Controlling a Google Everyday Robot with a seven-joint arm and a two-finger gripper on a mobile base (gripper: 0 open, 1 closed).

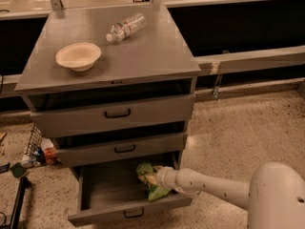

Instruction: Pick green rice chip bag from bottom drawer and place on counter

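The bottom drawer [102, 213] is pulled open below two closed drawers. The green rice chip bag [151, 184], crinkled bright green, is at the drawer's right side and hangs down toward the front panel. My gripper [156, 176] reaches into the drawer from the right on a white arm and is shut on the bag's upper part; the bag hides its tips. The counter [143, 51] is the grey cabinet top above.
A beige bowl [78, 56] and a clear plastic bottle [126, 26] lie on the counter. A wire rack with small items [37, 151] stands on the floor left of the cabinet. My white arm base [279, 197] fills the lower right.
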